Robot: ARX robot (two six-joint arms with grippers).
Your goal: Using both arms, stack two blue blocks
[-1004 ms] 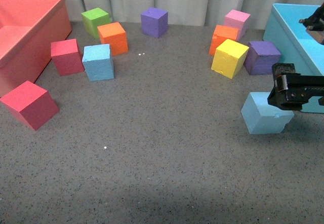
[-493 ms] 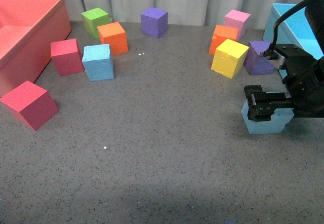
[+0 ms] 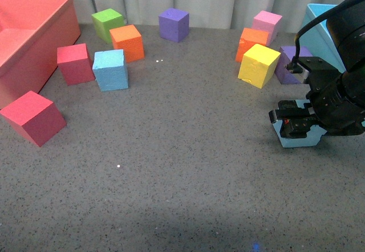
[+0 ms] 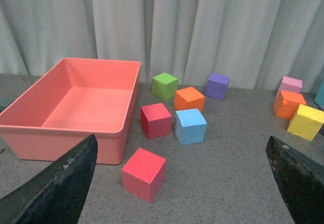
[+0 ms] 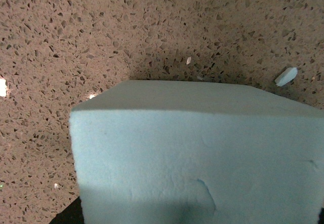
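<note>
One blue block [image 3: 110, 69] stands at the back left between a red cube and an orange cube; it also shows in the left wrist view [image 4: 190, 126]. The other blue block [image 3: 300, 140] sits at the right, mostly covered by my right gripper [image 3: 296, 121], which is closing and lowered over its top. In the right wrist view this block [image 5: 192, 153] fills the lower frame, very close, with a small notch on its face. My left gripper [image 4: 181, 148] is open and empty, well short of the cubes. The left arm is out of the front view.
A coral bin [image 3: 64, 18] stands at the far left and a turquoise bin [image 3: 317, 25] at the far right. Yellow [image 3: 258, 65], purple [image 3: 288, 66], orange [image 3: 251, 38] and pink [image 3: 267, 23] cubes stand behind the right block. Two red cubes [image 3: 32, 117] sit left.
My right arm has swung left and down from beside the turquoise bin. Its gripper is now closing on the right blue block. The blocks have not moved.
</note>
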